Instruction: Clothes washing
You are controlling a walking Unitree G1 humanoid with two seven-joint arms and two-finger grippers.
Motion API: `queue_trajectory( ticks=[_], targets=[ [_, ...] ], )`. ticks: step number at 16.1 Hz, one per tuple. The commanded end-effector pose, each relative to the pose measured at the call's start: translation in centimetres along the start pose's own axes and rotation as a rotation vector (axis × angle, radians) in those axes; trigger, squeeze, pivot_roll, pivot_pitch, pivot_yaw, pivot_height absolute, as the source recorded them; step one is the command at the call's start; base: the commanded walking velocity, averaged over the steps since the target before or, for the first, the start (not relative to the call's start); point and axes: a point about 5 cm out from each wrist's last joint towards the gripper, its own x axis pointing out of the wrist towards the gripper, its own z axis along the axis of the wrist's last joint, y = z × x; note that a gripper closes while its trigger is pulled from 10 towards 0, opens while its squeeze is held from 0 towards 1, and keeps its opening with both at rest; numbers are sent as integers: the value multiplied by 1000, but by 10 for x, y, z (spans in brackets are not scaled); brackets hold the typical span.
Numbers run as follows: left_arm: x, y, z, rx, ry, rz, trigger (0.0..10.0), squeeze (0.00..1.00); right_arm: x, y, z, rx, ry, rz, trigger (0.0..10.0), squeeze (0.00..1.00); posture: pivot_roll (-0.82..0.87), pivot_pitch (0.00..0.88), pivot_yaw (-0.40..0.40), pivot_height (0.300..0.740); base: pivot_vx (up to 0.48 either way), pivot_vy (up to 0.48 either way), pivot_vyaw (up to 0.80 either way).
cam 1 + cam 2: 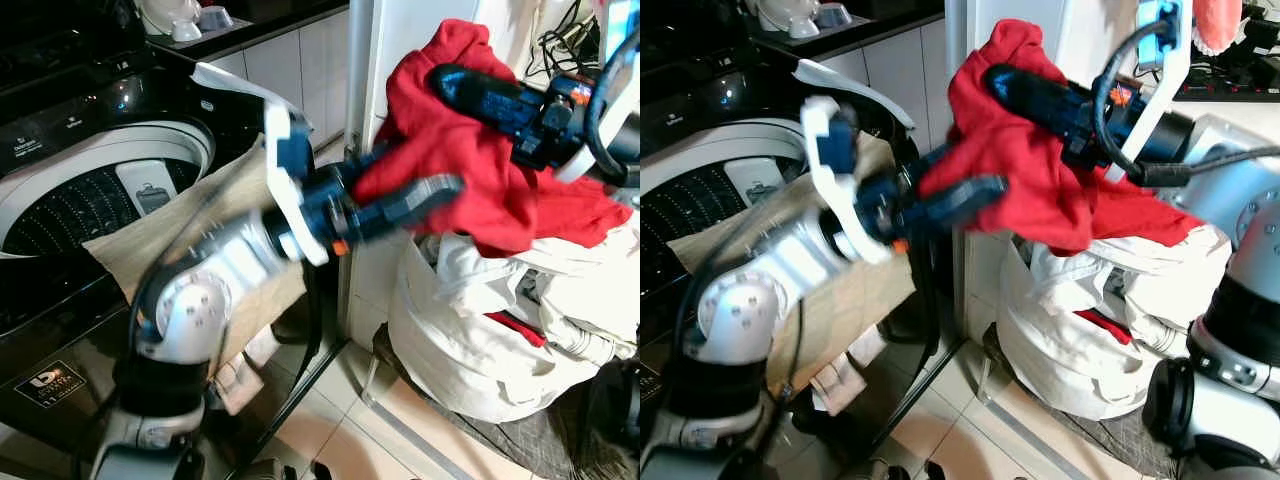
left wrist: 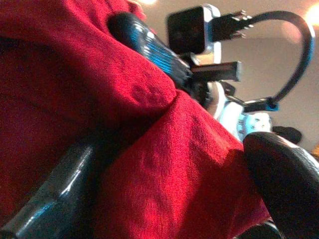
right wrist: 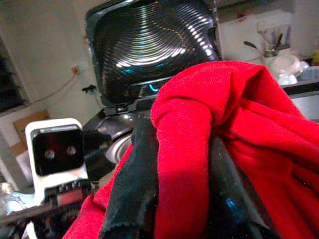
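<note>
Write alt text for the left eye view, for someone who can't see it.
The right gripper holds a red garment, with the left gripper open around it, above a white laundry bag. The open top-loading washing machine stands to the left.

The left arm [image 1: 190, 300] is silver, with a round joint housing ringed by small screws and a black cable looping beside it. A white bracket at its wrist carries a dark blue block, and an orange dot marks the black gripper base. The left gripper [image 1: 400, 190] has long black glossy fingers. The right arm [image 1: 1250, 230] is silver with black joints; a white wrist bracket holds a black camera cube, with a black cable on a blue plug. The right gripper [image 1: 1015, 85] is black too.
</note>
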Motion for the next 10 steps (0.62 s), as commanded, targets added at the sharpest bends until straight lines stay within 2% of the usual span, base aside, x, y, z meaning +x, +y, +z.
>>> queue_trajectory(
  ticks=[1, 3, 5, 9, 10],
  targets=[
    [5, 2, -7, 25, 31, 51, 10000, 0, 1, 10, -1, -9, -16, 45, 0, 0, -111, 0, 68, 740, 0, 0, 0],
    [4, 17, -8, 78, 26, 191, 10000, 0, 1, 14, -7, 6, -14, 64, 0, 0, -111, 0, 68, 740, 0, 0, 0],
    [2, 17, -4, 69, 7, 185, 10000, 0, -2, 19, -19, 20, 11, 58, 0, 0, -109, 0, 67, 740, 0, 0, 0],
    [1, 17, -6, 80, 13, 192, 10000, 0, -3, 23, -28, 35, 15, 45, 0, 0, -116, 0, 77, 740, 0, 0, 0],
    [0, 15, -7, 68, 10, 173, 0, 0, -4, 23, -28, 39, 4, 30, 0, 0, -119, 0, 80, 740, 0, 0, 0]
  ],
)
